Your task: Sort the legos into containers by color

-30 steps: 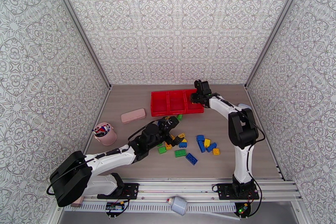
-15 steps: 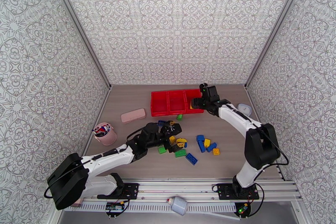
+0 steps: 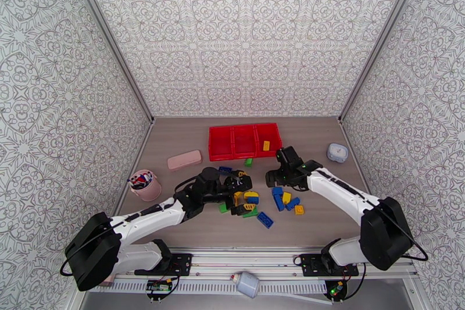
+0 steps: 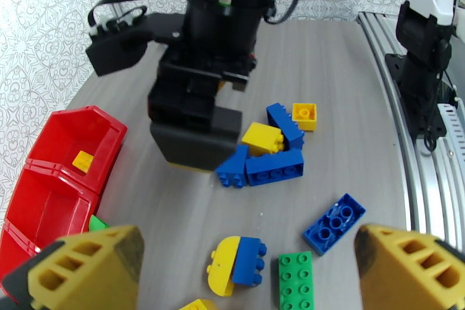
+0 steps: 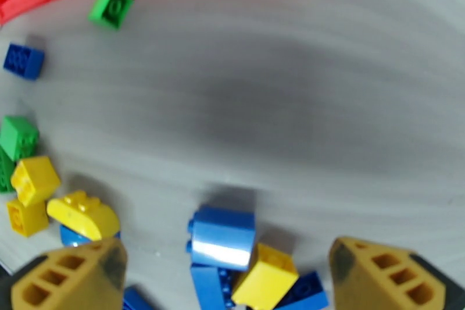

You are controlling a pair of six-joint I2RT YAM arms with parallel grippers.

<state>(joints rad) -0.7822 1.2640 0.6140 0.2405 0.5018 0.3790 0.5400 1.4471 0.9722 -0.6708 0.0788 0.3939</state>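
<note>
Pink cup [image 3: 145,187], pink case [image 3: 184,160], white box [image 3: 337,152] flank scattered legos [image 3: 278,196]

**Glossy plastic on matt wood-grain**

The legos [image 5: 222,238] are smooth, hard plastic, glossy enough to catch highlights. The containers [image 3: 233,141] are shiny red plastic. The table [image 3: 314,230] has a matt grey wood-grain finish. The left gripper [image 4: 247,247] and right gripper [image 5: 226,250] have matt yellow plastic fingers with moulded open cells. The arm shells [image 3: 340,189] are smooth white plastic, and the rail [image 3: 261,259] looks like brushed metal.
</note>
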